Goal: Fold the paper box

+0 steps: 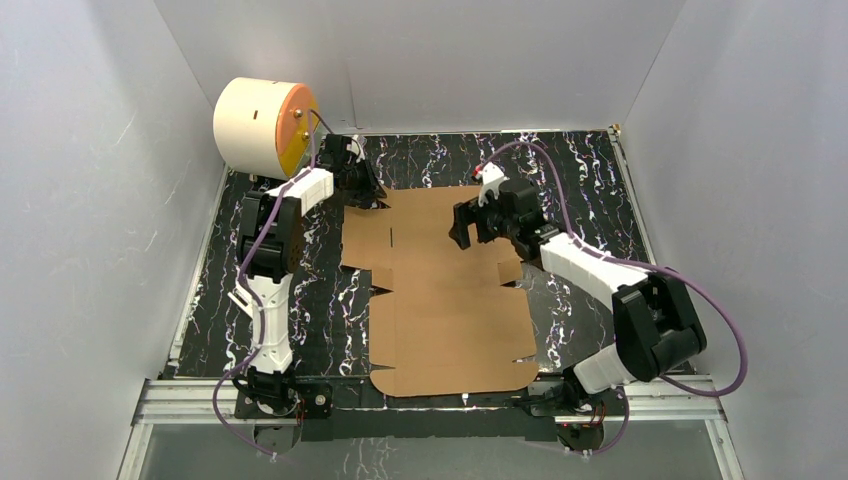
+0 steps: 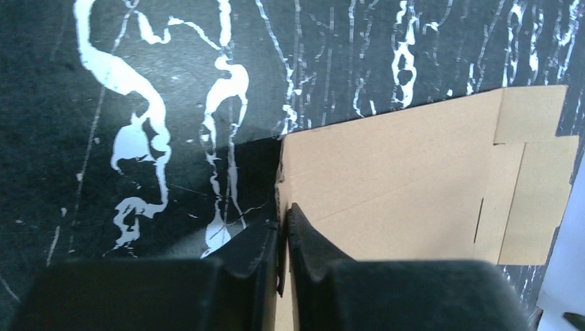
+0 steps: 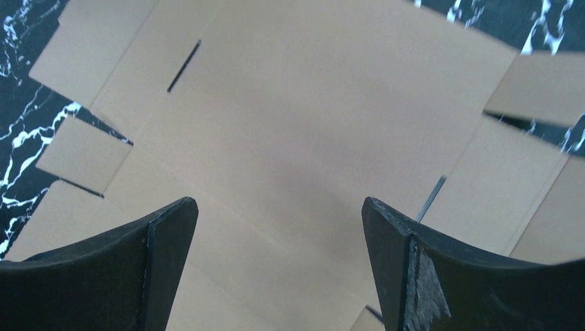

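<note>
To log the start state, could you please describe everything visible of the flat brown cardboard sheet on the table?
The flat brown cardboard sheet is a plain die-cut blank, unfolded, with creases, slits and side flaps. It lies on the black white-veined table between the arms. The left gripper pinches its far-left corner edge; the open right gripper hangs over its far part.

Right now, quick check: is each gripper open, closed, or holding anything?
Left gripper: closed, pinching an edge of the paper box.
Right gripper: open, holding nothing, above the paper box.
</note>
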You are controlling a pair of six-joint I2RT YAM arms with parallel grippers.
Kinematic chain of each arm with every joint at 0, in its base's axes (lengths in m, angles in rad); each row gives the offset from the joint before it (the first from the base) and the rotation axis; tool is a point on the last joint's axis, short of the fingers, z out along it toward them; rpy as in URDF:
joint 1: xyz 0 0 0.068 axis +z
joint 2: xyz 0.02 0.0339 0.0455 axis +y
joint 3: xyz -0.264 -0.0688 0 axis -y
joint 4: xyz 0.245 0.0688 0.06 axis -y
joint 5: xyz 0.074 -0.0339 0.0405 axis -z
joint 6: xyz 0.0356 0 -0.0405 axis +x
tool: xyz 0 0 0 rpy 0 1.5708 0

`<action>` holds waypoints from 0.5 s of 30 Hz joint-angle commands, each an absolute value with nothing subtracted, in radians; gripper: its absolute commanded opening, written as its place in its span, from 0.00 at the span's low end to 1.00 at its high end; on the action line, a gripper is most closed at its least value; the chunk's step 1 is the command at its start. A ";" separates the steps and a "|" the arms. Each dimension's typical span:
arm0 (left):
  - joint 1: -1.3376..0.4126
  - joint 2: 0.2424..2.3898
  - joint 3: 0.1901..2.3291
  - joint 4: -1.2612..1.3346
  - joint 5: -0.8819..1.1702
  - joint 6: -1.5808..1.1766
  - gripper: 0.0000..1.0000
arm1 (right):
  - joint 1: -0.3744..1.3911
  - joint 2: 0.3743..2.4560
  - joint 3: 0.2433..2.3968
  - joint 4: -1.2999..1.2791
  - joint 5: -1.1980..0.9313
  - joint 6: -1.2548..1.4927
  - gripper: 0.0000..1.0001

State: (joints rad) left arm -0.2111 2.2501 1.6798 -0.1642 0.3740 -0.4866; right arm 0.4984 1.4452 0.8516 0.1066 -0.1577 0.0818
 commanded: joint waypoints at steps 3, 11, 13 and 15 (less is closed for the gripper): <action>-0.212 2.059 1.566 -0.078 0.396 -0.420 0.00 | 0.486 1.509 1.083 -0.023 -0.213 -0.079 0.99; -0.234 1.905 1.441 -0.006 0.390 -0.353 0.00 | 0.461 1.607 1.353 -0.214 -0.320 -0.290 0.99; -0.247 1.874 1.415 0.034 0.378 -0.334 0.00 | 0.456 1.635 1.397 -0.238 -0.356 -0.354 0.98; -0.260 1.842 1.388 0.054 0.374 -0.320 0.00 | 0.452 1.662 1.445 -0.271 -0.387 -0.413 0.99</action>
